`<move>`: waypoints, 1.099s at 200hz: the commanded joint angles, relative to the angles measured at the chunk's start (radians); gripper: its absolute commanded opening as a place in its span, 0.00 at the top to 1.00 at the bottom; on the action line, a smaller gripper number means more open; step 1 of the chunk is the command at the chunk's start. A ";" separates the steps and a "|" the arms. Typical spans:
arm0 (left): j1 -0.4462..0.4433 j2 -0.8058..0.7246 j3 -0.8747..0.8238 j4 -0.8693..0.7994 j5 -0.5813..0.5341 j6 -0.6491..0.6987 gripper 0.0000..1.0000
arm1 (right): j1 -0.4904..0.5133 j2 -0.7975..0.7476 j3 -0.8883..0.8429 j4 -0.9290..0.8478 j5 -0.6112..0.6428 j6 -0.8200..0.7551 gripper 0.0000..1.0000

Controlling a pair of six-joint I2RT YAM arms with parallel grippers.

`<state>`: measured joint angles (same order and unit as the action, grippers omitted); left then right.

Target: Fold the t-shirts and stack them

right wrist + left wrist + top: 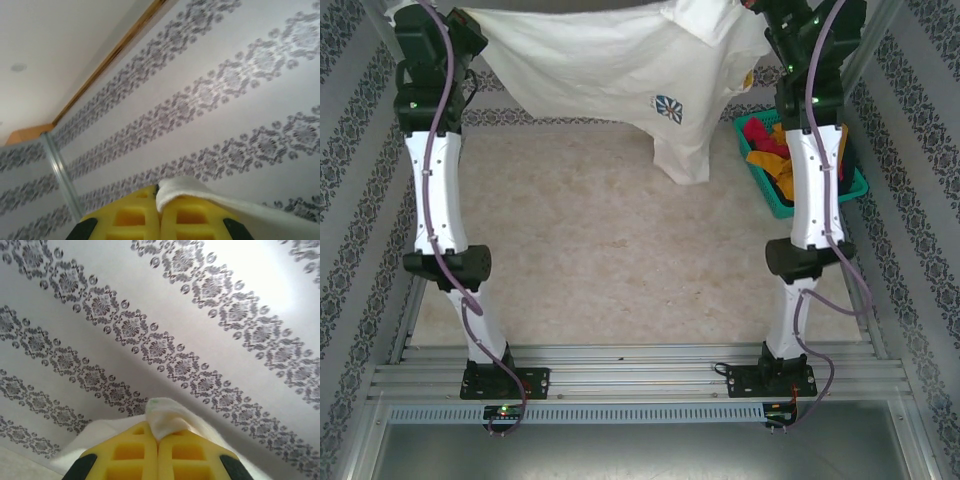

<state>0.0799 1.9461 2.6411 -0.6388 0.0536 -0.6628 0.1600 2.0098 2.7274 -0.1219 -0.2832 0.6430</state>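
Note:
A cream-white t-shirt (610,60) with a blue-square daisy print hangs stretched in the air across the far side of the table, one part drooping down to the tabletop. My left gripper (159,439) is shut on one end of it, a tuft of white cloth (167,420) poking out between the yellow fingers (127,455). My right gripper (160,200) is shut on the other end, white cloth (200,195) draped over its right finger. Both arms are raised high at the back. More shirts (770,150), mustard-yellow, magenta and dark, lie in the basket.
A teal mesh basket (758,188) stands at the far right beside the right arm. Patterned walls (350,200) close in on both sides and behind. The beige tabletop (620,260) spreads between the arms.

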 commanded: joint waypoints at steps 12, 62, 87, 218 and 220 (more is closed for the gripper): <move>0.004 -0.343 -0.514 0.121 0.002 0.078 1.00 | 0.108 -0.405 -0.648 0.185 -0.032 -0.149 1.00; 0.021 -0.788 -1.388 0.304 0.030 -0.049 1.00 | 0.162 -0.865 -1.588 0.201 0.124 -0.031 1.00; 0.022 -0.931 -1.732 0.323 -0.005 -0.104 1.00 | 0.233 -0.998 -1.907 0.103 0.227 -0.014 1.00; 0.021 -1.126 -2.305 0.413 -0.168 -0.236 1.00 | 0.331 -1.268 -2.584 0.071 0.356 0.110 1.00; 0.023 -1.130 -2.309 0.415 -0.172 -0.236 1.00 | 0.331 -1.269 -2.583 0.071 0.354 0.110 1.00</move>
<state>0.0937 0.8589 0.3634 -0.3035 -0.0376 -0.8700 0.4808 0.7509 0.1692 -0.0635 0.0376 0.7464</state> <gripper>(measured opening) 0.044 0.044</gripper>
